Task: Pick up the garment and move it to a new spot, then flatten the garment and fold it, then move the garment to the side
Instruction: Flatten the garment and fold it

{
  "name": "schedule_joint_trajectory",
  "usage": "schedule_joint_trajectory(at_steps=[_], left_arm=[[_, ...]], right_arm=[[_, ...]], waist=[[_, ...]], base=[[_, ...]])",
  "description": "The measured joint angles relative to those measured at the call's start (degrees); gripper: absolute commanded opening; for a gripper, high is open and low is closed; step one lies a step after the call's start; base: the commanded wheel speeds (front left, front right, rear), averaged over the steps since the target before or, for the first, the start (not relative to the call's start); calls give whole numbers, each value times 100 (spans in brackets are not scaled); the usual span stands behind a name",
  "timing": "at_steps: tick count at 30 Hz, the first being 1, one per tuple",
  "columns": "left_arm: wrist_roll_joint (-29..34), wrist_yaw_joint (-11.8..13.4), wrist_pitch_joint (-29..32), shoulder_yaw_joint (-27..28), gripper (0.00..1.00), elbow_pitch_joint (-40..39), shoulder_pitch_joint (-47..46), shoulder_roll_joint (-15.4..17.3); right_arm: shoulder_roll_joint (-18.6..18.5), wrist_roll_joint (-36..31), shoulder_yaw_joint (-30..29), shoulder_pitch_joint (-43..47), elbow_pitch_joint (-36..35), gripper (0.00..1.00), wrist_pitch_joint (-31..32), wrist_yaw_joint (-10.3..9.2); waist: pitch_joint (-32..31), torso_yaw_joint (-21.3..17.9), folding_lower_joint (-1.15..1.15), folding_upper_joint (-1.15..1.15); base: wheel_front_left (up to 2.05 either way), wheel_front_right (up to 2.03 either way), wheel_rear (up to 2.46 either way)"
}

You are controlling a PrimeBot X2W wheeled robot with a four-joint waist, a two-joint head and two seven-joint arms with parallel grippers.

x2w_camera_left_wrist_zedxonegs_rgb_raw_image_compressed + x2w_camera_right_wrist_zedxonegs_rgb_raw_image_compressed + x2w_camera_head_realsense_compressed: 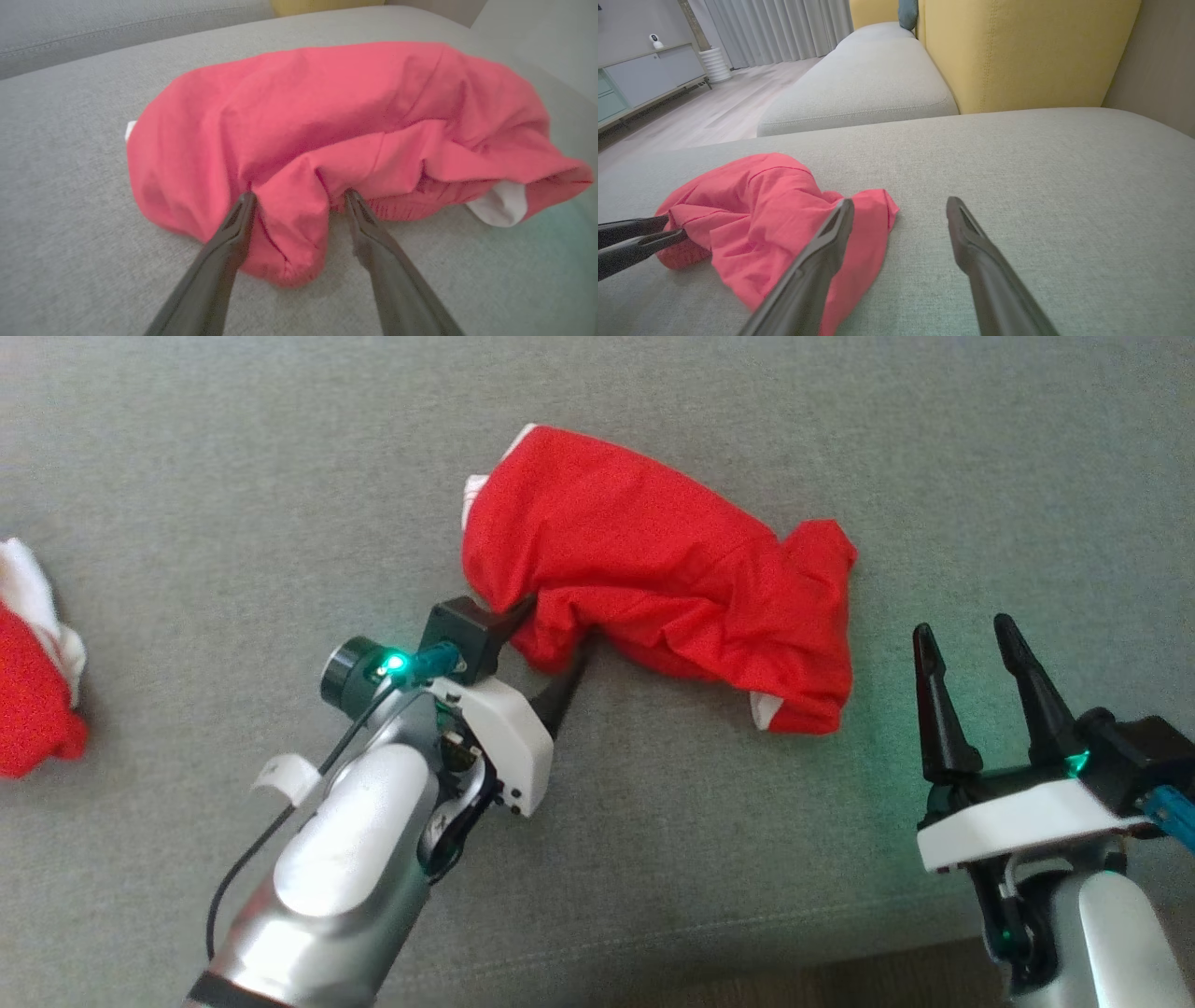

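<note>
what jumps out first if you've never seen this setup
The crumpled red garment in the middle of the grey sofa cushion grabs the eye first. Next comes the left gripper at its near edge, jaws open with a fold of cloth between them, while the right gripper stands open off to the right. Another red and white cloth lies at the far left.

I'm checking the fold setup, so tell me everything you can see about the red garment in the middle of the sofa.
The red garment is soft, matte cloth, crumpled into a long wrinkled heap, not flattened. Some white trim peeks out at two ends. It lies on the grey sofa cushion. The open left hand straddles a bulging fold at its edge, fingers touching the cloth. The right hand stands apart.
</note>
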Motion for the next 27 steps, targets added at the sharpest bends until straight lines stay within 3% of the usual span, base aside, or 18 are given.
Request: schedule_joint_trajectory(at_steps=[1,2,8,13,20,27], left_arm=[[0,0,0,0,28,0,0,0],[14,-3,-59,-3,0,163,-98,-9],[13,-55,-297,-55,0,90,-131,-18],[30,-73,-312,-179,0,-878,-87,168],[20,9,442,-190,0,-2718,460,748],[-176,253,1260,-91,0,-4224,902,1183]], right_arm=[[0,0,0,0,0,100,0,0],[0,53,3,-31,27,100,-31,-1],[0,53,-32,-36,97,100,-73,-1],[0,54,-146,-30,123,100,-73,0],[0,54,-245,18,120,100,-71,0],[0,94,-292,22,83,100,-44,0]], waist=[[0,0,0,0],[47,-60,0,0],[25,-48,-1,0],[-123,117,-1,0],[-376,453,-2,0],[-516,727,-2,0]], base=[[0,0,0],[0,0,0],[0,0,0],[0,0,0],[0,0,0],[0,0,0]])
